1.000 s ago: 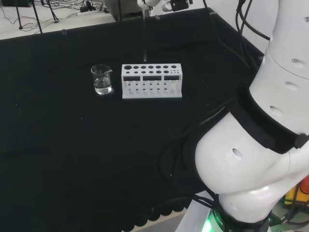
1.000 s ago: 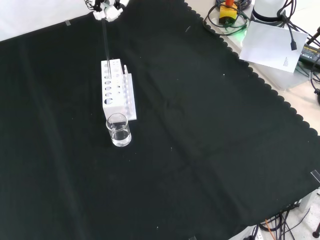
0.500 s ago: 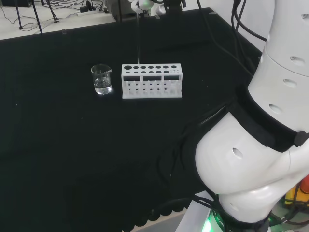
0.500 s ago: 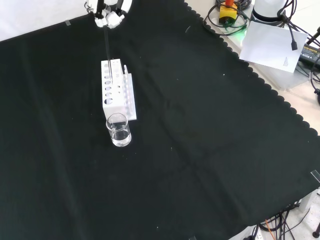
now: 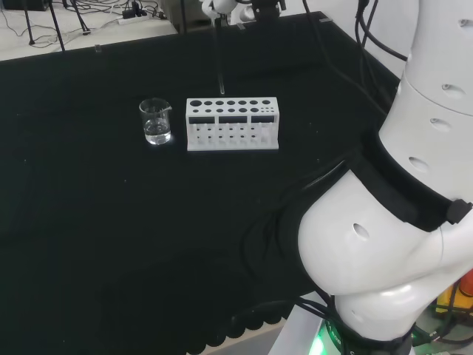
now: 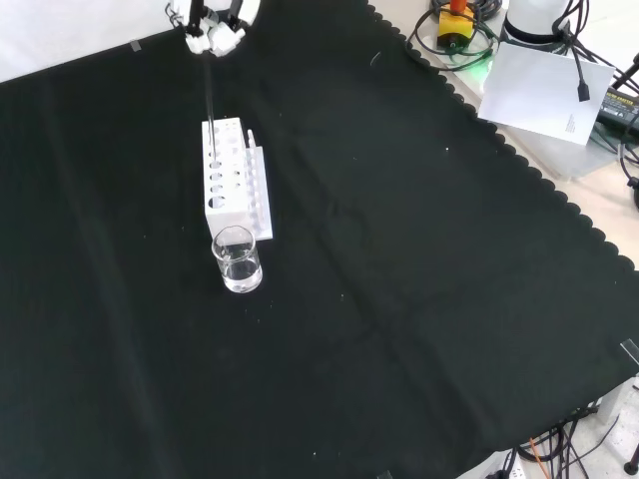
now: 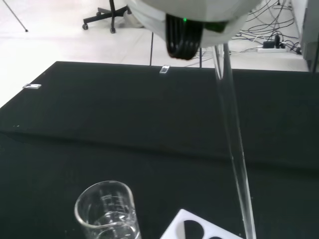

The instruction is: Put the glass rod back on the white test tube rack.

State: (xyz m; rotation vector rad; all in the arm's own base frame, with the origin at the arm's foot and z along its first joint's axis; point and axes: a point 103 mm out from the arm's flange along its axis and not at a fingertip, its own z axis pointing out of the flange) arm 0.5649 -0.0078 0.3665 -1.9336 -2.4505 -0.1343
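- Head view: you will find the hand (image 5: 222,6) at the top edge, about 12 o'clock from the white test tube rack (image 5: 232,123); its fingers are curled round the top of the glass rod (image 5: 219,52), which hangs close to upright with its lower end above the rack's far side, not touching it; a glass beaker (image 5: 156,121) with a little clear liquid stands just beside the rack at its 9 o'clock.
- Front view: your hand (image 6: 212,25) sits at 12 o'clock from the rack (image 6: 230,180), pinching the rod (image 6: 210,100); the rod's tip overlaps the rack's far end; the beaker (image 6: 237,259) stands at the rack's 6 o'clock, just beside it.
- Wrist view: you see the rod (image 7: 234,144) slanting down towards a corner of the rack (image 7: 199,230); the beaker (image 7: 106,211) is near that corner; the black cloth (image 7: 124,124) lies beneath.
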